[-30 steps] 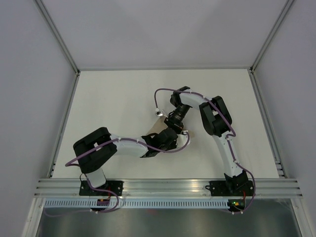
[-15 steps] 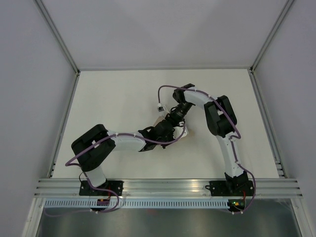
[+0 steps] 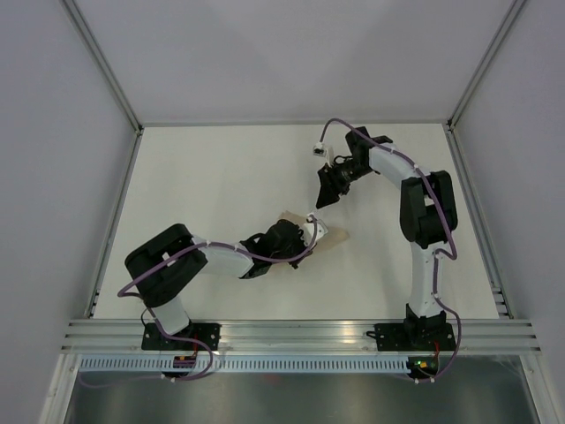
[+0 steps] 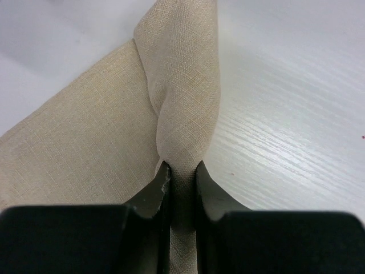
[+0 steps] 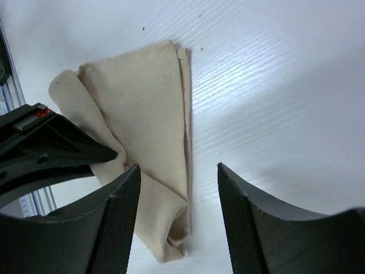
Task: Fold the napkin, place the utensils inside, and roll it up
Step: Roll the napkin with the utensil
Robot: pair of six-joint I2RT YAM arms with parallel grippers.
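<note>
Napkin (image 3: 334, 236): beige, matte, plain weave with the threads showing up close. It lies folded near the middle of the white table (image 3: 221, 177), which has a fine streaked grain.

Left gripper (image 4: 182, 171): black fingers nearly closed, pinching a raised ridge of cloth. The fabric puckers into a soft upright fold just ahead of the tips, then flattens to the left.

Right wrist view: napkin (image 5: 148, 114) forms a long, layered shape. Stacked edges run straight down its right side and a rounded bulge sits on its left.

Right gripper (image 3: 323, 200): jaws wide apart and empty, pads finely textured, raised well clear of the cloth on its far side.
</note>
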